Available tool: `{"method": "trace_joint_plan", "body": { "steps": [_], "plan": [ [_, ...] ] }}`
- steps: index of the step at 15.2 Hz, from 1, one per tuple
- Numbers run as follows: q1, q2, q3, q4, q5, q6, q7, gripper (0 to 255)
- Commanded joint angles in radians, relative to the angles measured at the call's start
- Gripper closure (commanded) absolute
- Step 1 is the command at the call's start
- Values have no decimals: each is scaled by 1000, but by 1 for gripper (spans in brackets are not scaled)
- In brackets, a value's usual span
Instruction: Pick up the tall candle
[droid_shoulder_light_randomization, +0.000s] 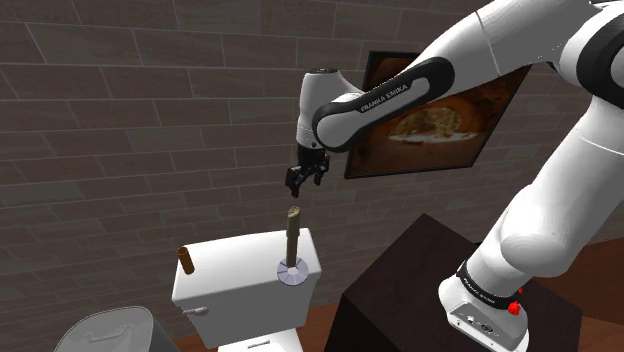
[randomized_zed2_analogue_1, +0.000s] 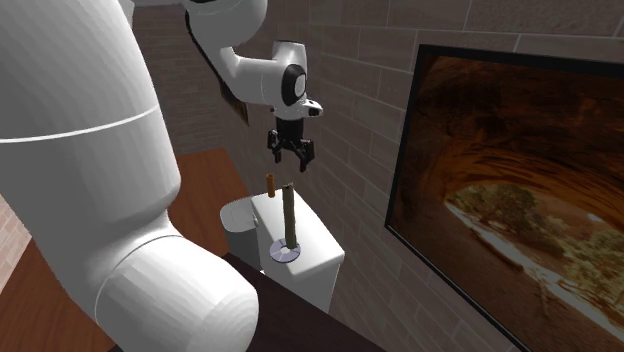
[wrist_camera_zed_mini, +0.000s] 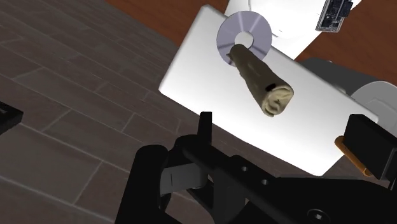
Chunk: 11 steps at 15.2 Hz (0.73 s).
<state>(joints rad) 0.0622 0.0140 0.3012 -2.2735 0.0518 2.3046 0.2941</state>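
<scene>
The white arm (droid_shoulder_light_randomization: 520, 200) arches over the toilet tank (droid_shoulder_light_randomization: 235, 262). A framed picture (randomized_zed2_analogue_1: 520, 190) hangs on the brick wall beside the tank — the second exterior view shows its rock arch plainly. The gripper (droid_shoulder_light_randomization: 306, 180) hangs above the tank's lid, fingers spread, holding nothing. The tall candle (droid_shoulder_light_randomization: 292, 238), brown and rough, stands upright near one end of the lid, below the gripper and clear of it — the wrist view looks down on its pale top. A short candle (droid_shoulder_light_randomization: 185, 261) stands at the lid's other end. A silver disc (droid_shoulder_light_randomization: 291, 274) lies under the tall candle.
</scene>
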Motion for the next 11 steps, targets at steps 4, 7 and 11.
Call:
{"method": "trace_joint_plan", "body": {
  "steps": [4, 7, 11],
  "plan": [
    [32, 189, 9, 87, -77, 65, 84, 0],
    [36, 219, 4, 79, -90, 101, 91, 0],
    [42, 260, -3, 71, -108, 148, 102, 0]
  ]
}}
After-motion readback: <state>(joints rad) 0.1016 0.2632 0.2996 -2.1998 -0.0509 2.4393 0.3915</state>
